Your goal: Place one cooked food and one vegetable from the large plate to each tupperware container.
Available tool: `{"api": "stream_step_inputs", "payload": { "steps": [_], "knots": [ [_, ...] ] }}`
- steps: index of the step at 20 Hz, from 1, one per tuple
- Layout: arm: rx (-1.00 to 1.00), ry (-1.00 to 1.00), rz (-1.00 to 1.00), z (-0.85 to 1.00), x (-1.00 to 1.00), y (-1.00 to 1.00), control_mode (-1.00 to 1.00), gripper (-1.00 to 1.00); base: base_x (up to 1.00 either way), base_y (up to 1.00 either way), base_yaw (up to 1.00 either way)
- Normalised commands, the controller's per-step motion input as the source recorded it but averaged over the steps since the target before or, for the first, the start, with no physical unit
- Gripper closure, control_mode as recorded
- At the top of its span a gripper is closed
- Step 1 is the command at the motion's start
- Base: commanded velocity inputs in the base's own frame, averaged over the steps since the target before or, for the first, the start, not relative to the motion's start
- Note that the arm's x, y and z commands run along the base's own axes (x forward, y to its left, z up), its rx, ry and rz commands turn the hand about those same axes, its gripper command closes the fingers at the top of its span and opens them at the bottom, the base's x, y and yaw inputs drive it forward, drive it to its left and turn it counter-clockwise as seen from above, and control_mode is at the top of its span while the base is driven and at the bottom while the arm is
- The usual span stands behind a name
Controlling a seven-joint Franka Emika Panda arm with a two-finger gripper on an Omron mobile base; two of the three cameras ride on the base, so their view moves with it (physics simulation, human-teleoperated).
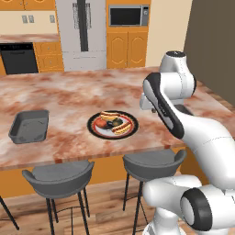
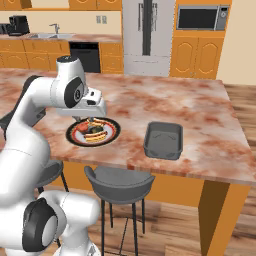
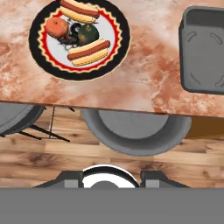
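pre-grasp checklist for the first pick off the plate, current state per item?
1. Food on the large plate: two hot dogs, a tomato and a dark green vegetable all there: ok.
2. Both tupperware containers empty: left one and right one hold nothing: ok.
3. Pincer free: holds nothing: ok.
4. Pincer open for a grasp: open: ok.
5. Pincer over the plate: it looks down past the counter edge at a stool: not ok.
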Motion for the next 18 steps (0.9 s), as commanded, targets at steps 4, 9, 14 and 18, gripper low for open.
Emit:
{"api": "stream_step_inputs", "payload": {
  "steps": [4,9,14,18],
  "knots": [
    [0.02,0.0,0.0,0.0,-0.3,0.1,-1.0,-1.0,0.0,0.0,0.0],
    [0.14,0.02,-0.02,-0.32,-0.17,0.55,-1.0,-1.0,0.0,0.0,0.0],
    [0.04,0.15,-0.12,-0.59,0.35,0.43,-1.0,-1.0,0.0,0.0,0.0],
    [0.0,0.07,-0.16,-0.54,0.45,0.0,-1.0,-1.0,0.0,0.0,0.0]
  ]
}}
